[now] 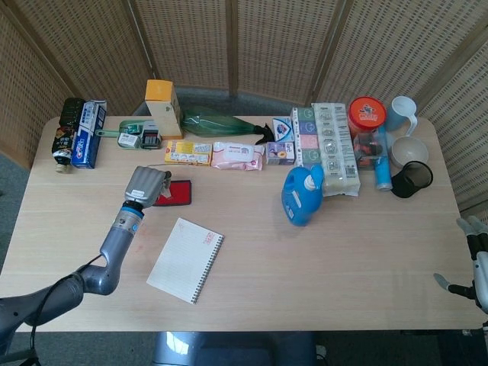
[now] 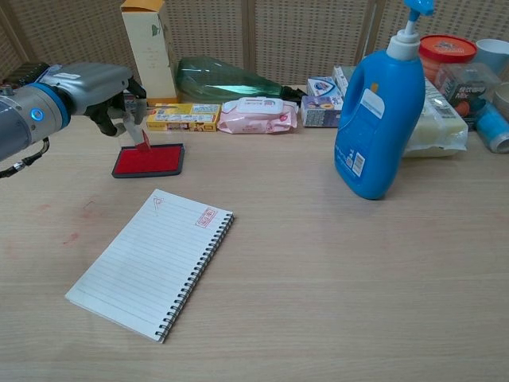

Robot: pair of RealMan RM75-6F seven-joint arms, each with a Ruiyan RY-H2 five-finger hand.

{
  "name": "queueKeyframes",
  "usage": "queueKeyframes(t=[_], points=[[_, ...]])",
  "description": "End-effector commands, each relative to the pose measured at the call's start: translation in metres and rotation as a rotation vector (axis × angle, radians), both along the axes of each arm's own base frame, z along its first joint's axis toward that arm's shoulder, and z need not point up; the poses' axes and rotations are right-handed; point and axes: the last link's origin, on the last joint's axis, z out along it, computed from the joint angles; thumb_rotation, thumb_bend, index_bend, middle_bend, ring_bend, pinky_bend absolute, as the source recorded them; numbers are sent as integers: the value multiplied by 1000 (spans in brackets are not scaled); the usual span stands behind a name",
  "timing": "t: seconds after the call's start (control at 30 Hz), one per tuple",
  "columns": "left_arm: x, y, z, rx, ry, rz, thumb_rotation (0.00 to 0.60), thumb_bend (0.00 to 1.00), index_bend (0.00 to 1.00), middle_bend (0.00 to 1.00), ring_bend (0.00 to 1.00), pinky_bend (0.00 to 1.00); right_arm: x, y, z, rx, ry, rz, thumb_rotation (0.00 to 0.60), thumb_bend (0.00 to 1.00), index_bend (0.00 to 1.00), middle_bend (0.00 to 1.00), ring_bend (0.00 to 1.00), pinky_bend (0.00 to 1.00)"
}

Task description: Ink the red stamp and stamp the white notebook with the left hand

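Up near the far left of the table (image 1: 252, 259), the left hand (image 2: 99, 87) hung over the ink pad (image 2: 149, 161), its fingers curled around the red stamp (image 2: 137, 131). The stamp was tilted, its red tip pointing down just above the pad's red surface; whether the tip touched the ink could not be told from the chest view. From the head view the hand (image 1: 147, 185) covered the left end of the ink pad (image 1: 180, 192) and hid the stamp.

The white notebook (image 2: 151, 261) lay open flat on the table, nearer the robot than the ink pad and a little to the right of it, well apart from the hand. Its spiral binding ran along the right edge, and two small red marks showed near the top of the lined page. In the head view the notebook (image 1: 186, 259) sat just below the ink pad at a slant.

Beyond the ink pad stood a tall yellow-topped carton (image 2: 149, 49), with a green bottle (image 2: 227, 80) lying on its side to the right of it, then a yellow box (image 2: 183, 117) and a pink wipes pack (image 2: 257, 114). Far to the right of the ink pad stood a blue pump bottle (image 2: 380, 111).

The right hand (image 1: 474, 259) showed only at the right edge of the head view, off the table's corner, fingers spread and holding nothing.
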Motion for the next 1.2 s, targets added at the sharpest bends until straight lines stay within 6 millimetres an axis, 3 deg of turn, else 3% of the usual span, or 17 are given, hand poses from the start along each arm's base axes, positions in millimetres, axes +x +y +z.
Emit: queueKeyframes(t=[0.03,0.4,0.6,0.9,1.2], points=[[7,-12,13,-8,-2,-38,600,401,599,1000,1000,1000,0,0,0,1,-1,0,600,79,63,22,0,0],[21,-53,-6,-133,3,-99,600,401,599,1000,1000,1000,-1,0,1,-1,-6,-1,600,79,64,22,0,0],[26,-65,-14,-164,15,-117,600,401,599,1000,1000,1000,-1,0,2,0,-8,-1,600,79,63,22,0,0],[23,-76,-27,-203,27,-108,600,401,599,1000,1000,1000,-1,0,3,-4,-9,0,600,79,63,22,0,0],[24,-73,-34,-202,32,-98,600,400,599,1000,1000,1000,0,1,4,-4,-12,1,600,79,63,22,0,0]])
